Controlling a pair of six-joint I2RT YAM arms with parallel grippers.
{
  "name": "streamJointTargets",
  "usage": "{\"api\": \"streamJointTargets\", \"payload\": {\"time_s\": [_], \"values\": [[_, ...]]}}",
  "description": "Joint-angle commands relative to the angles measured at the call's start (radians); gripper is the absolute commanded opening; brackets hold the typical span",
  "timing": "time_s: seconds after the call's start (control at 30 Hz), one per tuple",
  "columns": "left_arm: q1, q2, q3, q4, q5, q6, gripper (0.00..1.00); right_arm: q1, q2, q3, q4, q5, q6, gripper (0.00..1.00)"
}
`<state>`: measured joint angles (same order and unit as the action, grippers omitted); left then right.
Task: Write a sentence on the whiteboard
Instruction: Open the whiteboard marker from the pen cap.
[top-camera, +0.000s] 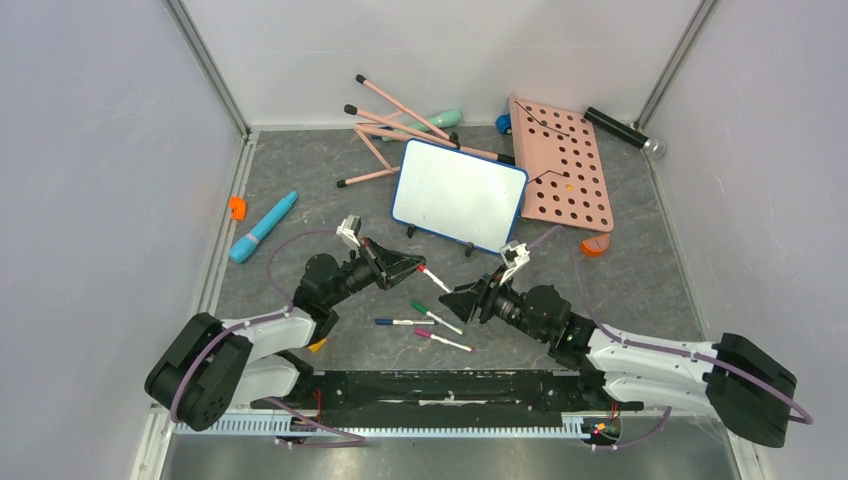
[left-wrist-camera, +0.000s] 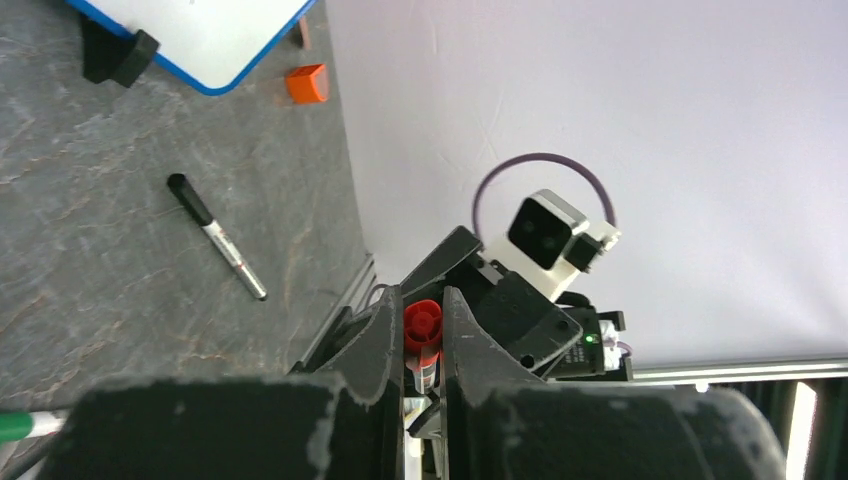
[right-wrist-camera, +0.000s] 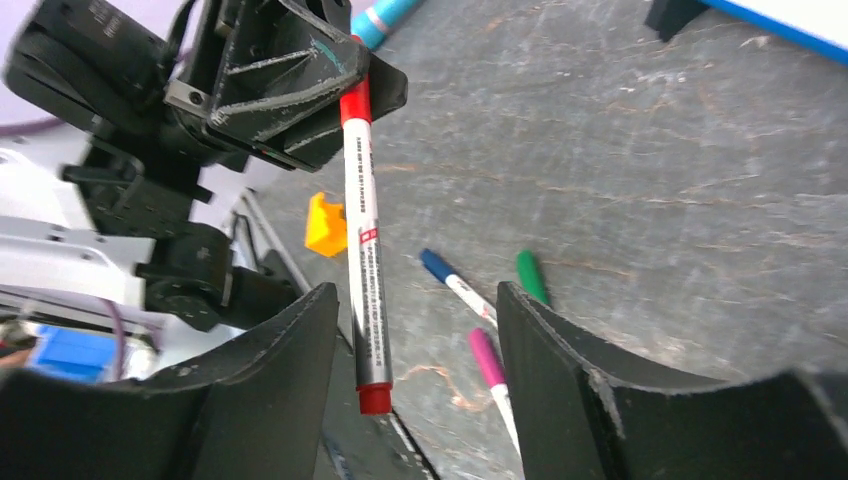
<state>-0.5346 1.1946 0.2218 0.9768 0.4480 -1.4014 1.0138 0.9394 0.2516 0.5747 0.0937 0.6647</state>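
You face a table (top-camera: 640, 290) with the whiteboard (top-camera: 459, 194) standing at its middle, behind both grippers. A pegboard panel (top-camera: 565, 165) lies just to its right, and a bundle of sticks (top-camera: 400, 125) lies behind it to the left. Your left gripper (top-camera: 415, 265) and right gripper (top-camera: 448, 298) face each other in front of the board, with a marker (top-camera: 435, 279) reaching from the left one toward the right. Three loose markers (top-camera: 436, 318) lie on the table just before them, between the arms.

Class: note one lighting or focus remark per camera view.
Top external: even light, faint shadows, no hard glare on the whiteboard. Left wrist: the left end effector blurs dark along the bottom; the black marker is sharper. Right wrist: the red marker is crisp, the near fingers dark.
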Motion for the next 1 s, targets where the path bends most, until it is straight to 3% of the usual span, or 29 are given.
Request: {"api": "streamJointTargets", "payload": {"time_s": [0.0, 0.17, 0.27, 0.43, 0.5, 0.57, 0.63, 0.7, 0.9, 0.97], "values": [[-0.007, 0.018, 0.023, 0.139, 0.034, -0.075, 0.02, -0.006, 0.058, 0.004, 0.317, -0.041, 0.178, 0.58], [-0.007, 0.013, 0.002, 0.137, 0.025, -0.066, 0.02, -0.006, 0.125, 0.003, 0.468, -0.073, 0.218, 0.54], [-0.007, 0.008, -0.015, 0.141, 0.012, -0.062, 0.02, -0.006, 0.140, 0.014, 0.466, -0.056, 0.225, 0.49], [-0.007, 0.004, -0.022, 0.141, 0.003, -0.055, 0.02, -0.006, 0.160, 0.030, 0.451, -0.045, 0.234, 0.23], [-0.007, 0.004, -0.022, 0.141, 0.000, -0.053, 0.02, -0.006, 0.167, 0.038, 0.439, -0.046, 0.236, 0.21], [-0.008, 0.004, -0.022, 0.145, 0.001, -0.050, 0.02, -0.005, 0.168, 0.036, 0.442, -0.044, 0.243, 0.02], [0.005, 0.001, -0.027, 0.141, 0.000, -0.050, 0.02, -0.006, 0.154, 0.023, 0.436, -0.044, 0.247, 0.00], [0.059, -0.010, -0.039, 0.102, 0.011, -0.047, 0.02, -0.006, 0.121, -0.006, 0.411, -0.040, 0.242, 0.00], [0.401, 0.001, -0.047, -0.008, 0.177, 0.024, 0.02, -0.011, -0.098, -0.149, 0.205, -0.009, 0.220, 0.00], [0.451, 0.010, -0.052, -0.053, 0.192, 0.049, 0.02, -0.013, -0.187, -0.188, 0.110, 0.006, 0.208, 0.00]]}}
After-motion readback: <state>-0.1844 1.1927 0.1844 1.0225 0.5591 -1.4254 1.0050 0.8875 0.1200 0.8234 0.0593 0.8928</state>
